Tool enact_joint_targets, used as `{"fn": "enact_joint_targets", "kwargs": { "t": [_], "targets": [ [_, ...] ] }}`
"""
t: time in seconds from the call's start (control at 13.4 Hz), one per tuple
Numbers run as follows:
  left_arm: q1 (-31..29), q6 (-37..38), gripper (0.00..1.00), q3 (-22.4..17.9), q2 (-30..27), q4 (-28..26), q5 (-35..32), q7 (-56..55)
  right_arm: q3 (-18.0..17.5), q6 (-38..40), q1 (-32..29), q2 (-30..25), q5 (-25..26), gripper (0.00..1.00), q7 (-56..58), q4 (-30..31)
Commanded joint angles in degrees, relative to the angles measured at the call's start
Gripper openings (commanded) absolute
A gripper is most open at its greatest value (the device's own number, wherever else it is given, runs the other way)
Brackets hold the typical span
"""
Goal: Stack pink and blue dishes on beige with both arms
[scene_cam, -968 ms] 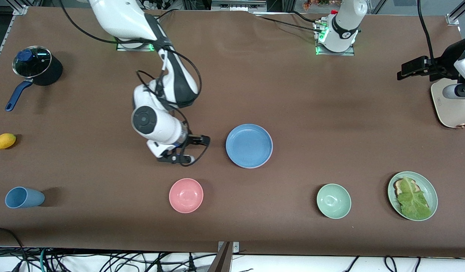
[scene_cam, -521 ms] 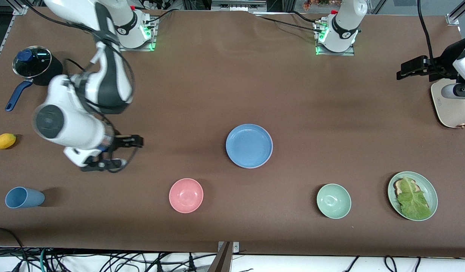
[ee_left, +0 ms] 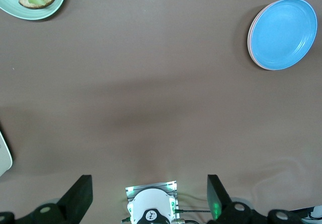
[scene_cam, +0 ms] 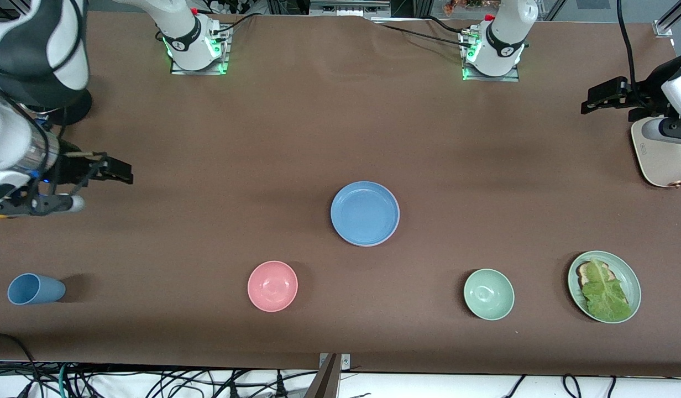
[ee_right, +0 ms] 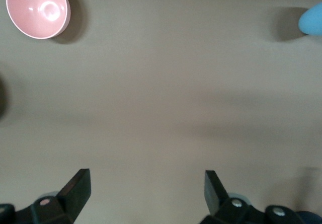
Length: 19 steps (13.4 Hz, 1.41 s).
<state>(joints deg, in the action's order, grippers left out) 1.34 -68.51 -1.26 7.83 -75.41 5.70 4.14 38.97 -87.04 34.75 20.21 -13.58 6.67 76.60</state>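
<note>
The blue plate [scene_cam: 365,213] lay mid-surface on top of a pink plate [ee_left: 250,39], whose rim showed just under it in the left wrist view, and no beige plate could be made out. Nearer the front camera sat an empty pink bowl [scene_cam: 272,286], an empty green bowl [scene_cam: 488,294], a green plate [scene_cam: 628,273] holding bread and lettuce [scene_cam: 604,291], and a blue cup [scene_cam: 35,289] on its side. The right gripper [scene_cam: 100,185] hung over the right arm's end of the surface and the left gripper [scene_cam: 595,99] beside the toaster [scene_cam: 661,157], both with fingers spread wide and holding nothing; no writing was readable.

You have bare table [scene_cam: 296,127] across the upper middle; the blue plate [scene_cam: 365,213] sits centre frame, bowls below.
</note>
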Motion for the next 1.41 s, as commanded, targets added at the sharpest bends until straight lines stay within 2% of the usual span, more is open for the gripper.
{"fn": "enact_joint_targets", "kwargs": {
  "t": [0.0, 0.15, 0.22, 0.3, 0.45, 0.52, 0.67, 0.82, 1.12, 1.34],
  "targets": [
    [-0.3, 0.5, 1.00, 0.3, -1.0, -0.4, -1.0, 1.5, -14.8, 5.0, -13.3, -4.5, 4.7, 1.00, 0.2, -0.4],
    [-0.2, 0.7, 1.00, 0.5, -1.0, -0.4, -1.0, 1.0, -28.7, 6.6, -24.6, -6.0, 9.2, 1.00, -0.5, -0.4],
    [-0.2, 1.4, 1.00, 0.5, -1.0, -0.4, -1.0, 0.1, -32.9, 6.7, -27.8, -6.9, 10.5, 1.00, -0.6, 0.1],
    [-0.2, 1.6, 1.00, 0.5, -1.0, -0.4, -1.0, -0.4, -34.9, 5.7, -29.6, -9.5, 10.7, 1.00, -0.9, 3.9],
    [-0.2, 1.6, 1.00, 0.4, -1.0, -0.4, -1.1, -0.4, -37.8, -2.4, -32.3, -17.1, 11.6, 1.00, -4.6, 15.8],
    [-0.2, 1.6, 1.00, 0.3, -1.0, -0.3, -1.2, -0.4, -39.7, -5.0, -33.5, -20.0, 13.6, 1.00, -5.4, 20.1],
    [-0.2, 1.6, 1.00, 0.3, -1.0, -0.3, -1.2, 0.2, -40.6, -7.8, -33.4, -23.3, 15.8, 1.00, -9.0, 24.6],
    [-0.2, 1.6, 1.00, 0.3, -1.0, -0.2, -1.2, 0.3, -40.2, -8.0, -31.9, -23.5, 15.8, 1.00, -13.0, 24.3],
    [-0.2, 1.6, 1.00, 0.2, -0.9, -0.3, -1.2, 0.3, -36.7, -8.2, -31.6, -22.1, 9.9, 1.00, -11.4, 22.6],
    [-0.2, 1.6, 1.00, 0.2, -0.9, -0.2, -1.2, 0.3, -36.7, -8.1, -31.5, -22.1, 10.3, 1.00, -10.1, 22.6]
  ]
}}
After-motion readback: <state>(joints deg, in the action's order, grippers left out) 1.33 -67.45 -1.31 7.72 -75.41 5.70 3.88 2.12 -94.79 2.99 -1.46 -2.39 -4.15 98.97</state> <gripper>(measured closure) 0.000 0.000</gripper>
